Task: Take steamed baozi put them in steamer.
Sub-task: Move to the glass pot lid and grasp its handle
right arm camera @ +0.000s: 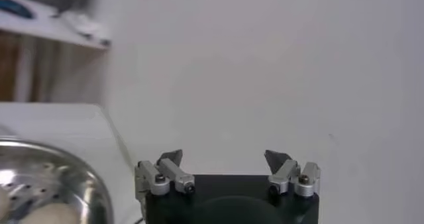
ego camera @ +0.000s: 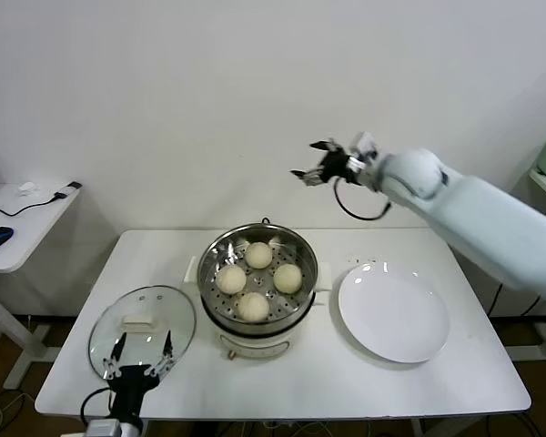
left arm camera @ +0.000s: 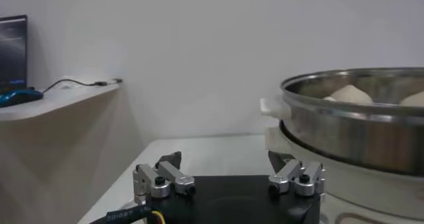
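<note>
Since all four smooth cream-white steamed baozi (ego camera: 258,279) already sit in the shiny round steel steamer (ego camera: 220,252), I judge loading finished; my right end effector (ego camera: 328,165), wide open and empty, needs only parking.

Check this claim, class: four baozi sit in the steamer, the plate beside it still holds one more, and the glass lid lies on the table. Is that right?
Not quite. The plate holds nothing; the head view shows it bare. The rest stands: four baozi sit in the steamer, and the glass lid lies on the table.
</note>
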Tool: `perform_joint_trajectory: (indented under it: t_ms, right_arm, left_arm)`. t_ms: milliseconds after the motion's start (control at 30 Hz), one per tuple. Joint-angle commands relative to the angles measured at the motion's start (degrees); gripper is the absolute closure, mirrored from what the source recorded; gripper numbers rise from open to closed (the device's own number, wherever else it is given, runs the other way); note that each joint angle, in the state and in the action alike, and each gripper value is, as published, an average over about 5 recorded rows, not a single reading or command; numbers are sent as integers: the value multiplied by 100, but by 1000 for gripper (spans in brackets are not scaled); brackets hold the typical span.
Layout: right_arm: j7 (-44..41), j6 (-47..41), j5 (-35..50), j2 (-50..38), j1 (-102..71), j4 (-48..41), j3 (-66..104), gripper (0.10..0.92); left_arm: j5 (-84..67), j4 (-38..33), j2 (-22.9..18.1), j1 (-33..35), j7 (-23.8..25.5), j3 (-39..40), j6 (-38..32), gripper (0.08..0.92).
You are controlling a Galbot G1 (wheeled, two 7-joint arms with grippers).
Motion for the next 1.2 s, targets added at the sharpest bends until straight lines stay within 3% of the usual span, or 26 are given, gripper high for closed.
perform_joint_trajectory:
  t_ms: [33,267,533,733,933,1100,1200]
  right_arm:
    - [801,1041,-1094,-347,-5475,1256,5005,202]
    - [419,2418,-1696,1005,-7549,1429,6460,203]
    - [311,3568,-1888,2109,-8621,1178,6520,203]
    - [358,4128,-2051,2451,-8836,899,6311,203]
    - [706,4084,-2223,2471,-8859,797,6077,203]
    - [971,3776,-2353,2469,-8776,736,6007,203]
    - [1029,3664,-2380,2469,-8739,758,5960,203]
  left_arm:
    - [-148,-10,41,-137,10,-95,0,177]
    - [-124,50,208,-234,-27,-166,133,177]
    - [227,196,326,-361,-16,-239,-33,177]
    - [819,360,297,-408,-152,-239,-251,177]
    - [1563,607,297,-434,-669,-273,-617,177]
    - [3621,1058,509,-577,-1920,-276,-650,177]
    - [5209,1570,740,-656,-2404,-386,-981,177]
